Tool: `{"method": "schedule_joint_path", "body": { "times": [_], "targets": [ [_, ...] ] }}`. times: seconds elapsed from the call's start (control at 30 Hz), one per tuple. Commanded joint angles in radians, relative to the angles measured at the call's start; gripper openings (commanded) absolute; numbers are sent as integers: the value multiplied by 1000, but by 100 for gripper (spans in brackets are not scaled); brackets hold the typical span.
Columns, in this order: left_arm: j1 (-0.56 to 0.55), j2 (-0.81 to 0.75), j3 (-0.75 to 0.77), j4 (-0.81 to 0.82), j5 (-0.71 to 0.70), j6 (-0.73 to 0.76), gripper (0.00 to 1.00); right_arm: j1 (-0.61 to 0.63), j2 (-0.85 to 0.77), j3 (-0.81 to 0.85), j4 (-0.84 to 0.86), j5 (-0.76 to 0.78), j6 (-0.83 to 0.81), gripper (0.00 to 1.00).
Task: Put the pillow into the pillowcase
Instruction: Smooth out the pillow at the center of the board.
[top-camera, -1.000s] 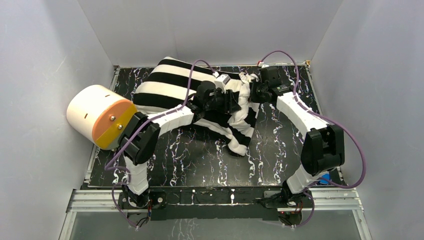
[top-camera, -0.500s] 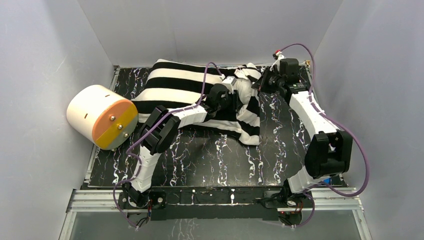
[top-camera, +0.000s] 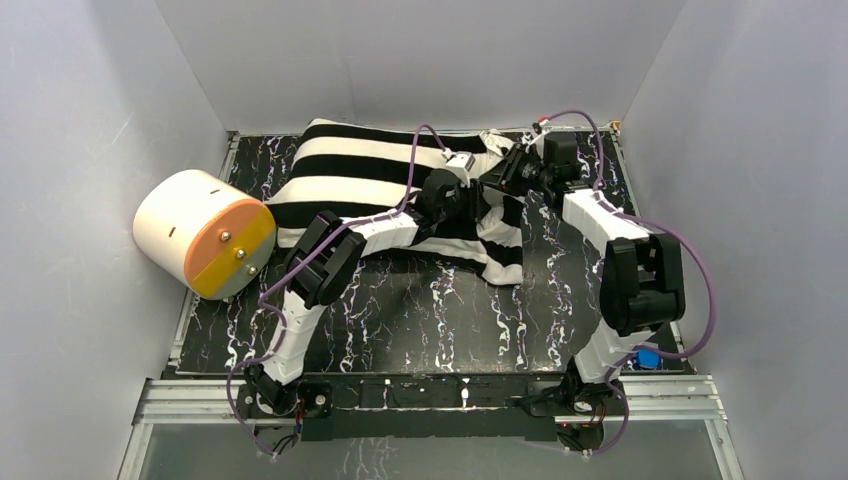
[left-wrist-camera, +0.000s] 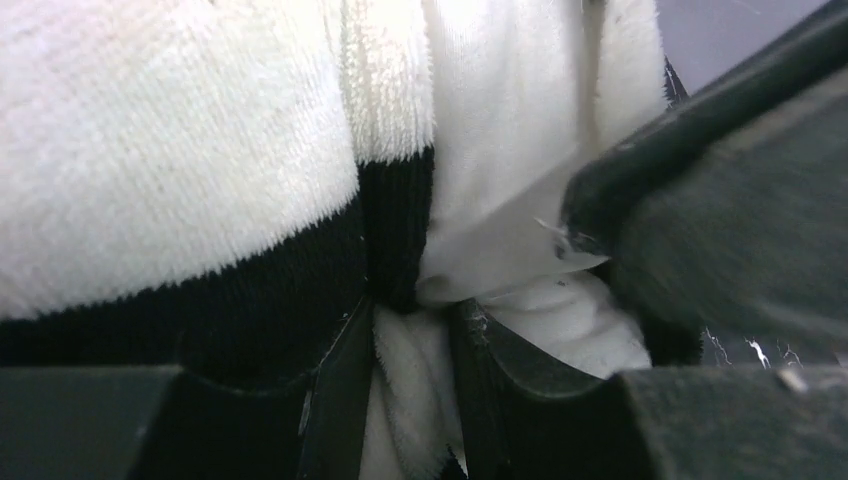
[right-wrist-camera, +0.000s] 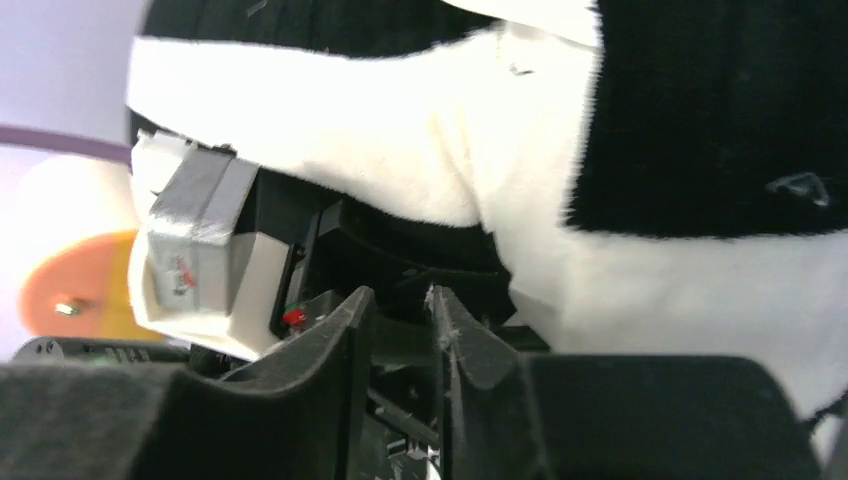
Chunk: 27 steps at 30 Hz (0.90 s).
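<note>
The black-and-white striped pillowcase (top-camera: 360, 170) lies plump across the back of the table, its loose end bunched at the right (top-camera: 500, 255). My left gripper (top-camera: 472, 195) is buried in that bunched end. In the left wrist view it (left-wrist-camera: 415, 318) is shut on a fold of the pillowcase's white fleece (left-wrist-camera: 420, 400). Smoother white cloth beside the hem (left-wrist-camera: 500, 220) looks like the pillow; the rest of it is hidden inside. My right gripper (top-camera: 503, 178) sits just behind the left one, against the pillowcase (right-wrist-camera: 700, 120). It (right-wrist-camera: 398, 300) stands slightly open with nothing between its fingers.
A cream cylinder with an orange face (top-camera: 205, 232) stands at the table's left edge. White walls close in the back and both sides. The marbled black tabletop (top-camera: 420, 320) stretches in front of the pillowcase. A small blue object (top-camera: 648, 357) lies by the right arm's base.
The right gripper let go of the pillowcase's edge, opened and shifted left toward the left gripper. The pillowcase has been drawn back and right. The left gripper keeps its hold.
</note>
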Motion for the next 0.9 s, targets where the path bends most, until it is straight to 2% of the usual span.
{"method": "schedule_joint_path", "body": {
  "times": [0.0, 0.1, 0.27, 0.63, 0.7, 0.8, 0.87],
  "targets": [
    [1, 172, -106, -297, -65, 20, 33, 70, -157, 122, -384, 201, -271, 40],
    [4, 182, -105, -283, -45, 5, 33, 82, -243, 69, -494, 363, -311, 48],
    [4, 186, -109, -274, -40, -6, 33, 126, -301, -9, -560, 568, -341, 51],
    [7, 180, -109, -282, -47, -5, 33, 162, -139, 7, -497, 644, -303, 48],
    [7, 181, -107, -282, -46, -6, 33, 163, -103, 34, -521, 691, -307, 42],
    [7, 188, -98, -295, -54, -6, 33, 165, -91, 67, -564, 761, -320, 17],
    [8, 198, -89, -306, -59, -3, 34, 167, -117, 93, -600, 795, -331, 5]
  ]
}}
